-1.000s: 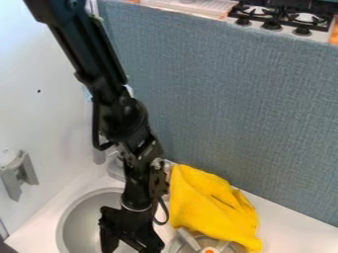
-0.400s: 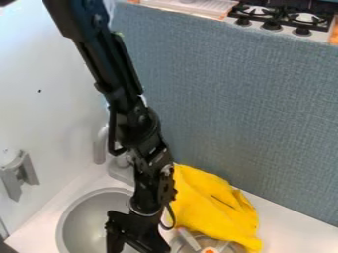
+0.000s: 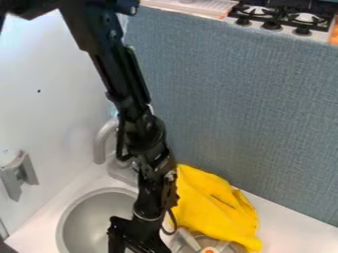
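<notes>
I have the pincer [image 3: 135, 242] low at the bottom edge of my camera view, pointing down at the right-hand side of the round grey basin [image 3: 89, 217]. I can't tell how far open it is, nor whether it has hold of anything. The black arm [image 3: 119, 74] slants down to it from the upper left, and a thin black cable [image 3: 174, 226] loops out on the pincer's right.

The yellow cloth [image 3: 211, 207] lies crumpled up and to the right of the pincer, apart from it, on the white counter [image 3: 277, 210] and against the foot of the blue-grey panel [image 3: 237, 104]. Its lower edge comes down over part of a grey, spoked fitting [image 3: 190, 240] with an orange centre, just right of the pincer; that one looks to me like a small round rack or burner, though I see too little of it to be sure.

Above the pincer and a bit to its left, the curved grey faucet [image 3: 100, 141] stands behind the basin, partly hidden by the arm. Farther left, a grey bracket [image 3: 23, 173] sits against the white wall [image 3: 53, 108]. Far above and right of the pincer, beyond the panel, I see a stove top [image 3: 274, 25] with black grates and knobs.
</notes>
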Tool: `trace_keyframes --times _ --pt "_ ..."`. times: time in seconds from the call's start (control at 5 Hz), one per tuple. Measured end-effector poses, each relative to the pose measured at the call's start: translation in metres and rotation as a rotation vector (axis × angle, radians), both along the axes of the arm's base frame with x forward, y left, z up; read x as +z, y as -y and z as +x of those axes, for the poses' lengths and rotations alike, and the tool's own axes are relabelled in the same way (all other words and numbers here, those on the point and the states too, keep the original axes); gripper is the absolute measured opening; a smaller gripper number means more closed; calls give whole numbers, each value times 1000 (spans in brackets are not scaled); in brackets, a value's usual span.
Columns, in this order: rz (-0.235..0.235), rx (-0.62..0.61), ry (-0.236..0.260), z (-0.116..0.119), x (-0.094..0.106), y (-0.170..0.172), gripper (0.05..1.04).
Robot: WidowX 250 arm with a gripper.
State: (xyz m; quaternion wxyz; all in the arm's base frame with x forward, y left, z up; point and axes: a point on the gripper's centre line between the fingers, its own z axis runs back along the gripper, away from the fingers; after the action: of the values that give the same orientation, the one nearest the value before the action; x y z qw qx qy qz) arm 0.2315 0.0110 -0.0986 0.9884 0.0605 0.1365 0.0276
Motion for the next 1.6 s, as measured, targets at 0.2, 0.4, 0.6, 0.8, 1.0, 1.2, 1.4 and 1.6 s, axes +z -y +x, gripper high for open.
trace_keyframes --times 0.2,0.4,0.6,0.8,1.0,1.2,1.4,1.6 --pt "-42 35 15 1 -2 0 701" --pt "-101 61 15 -2 -2 7 581" --pt "-145 68 60 -2 36 18 579" --pt "-144 -39 113 -12 73 64 579" --pt "-174 -162 119 -27 81 107 579" --pt "-237 -228 124 -38 71 143 579" --pt "-240 -275 119 -34 48 168 579" --pt "-220 -281 101 -33 38 175 579"
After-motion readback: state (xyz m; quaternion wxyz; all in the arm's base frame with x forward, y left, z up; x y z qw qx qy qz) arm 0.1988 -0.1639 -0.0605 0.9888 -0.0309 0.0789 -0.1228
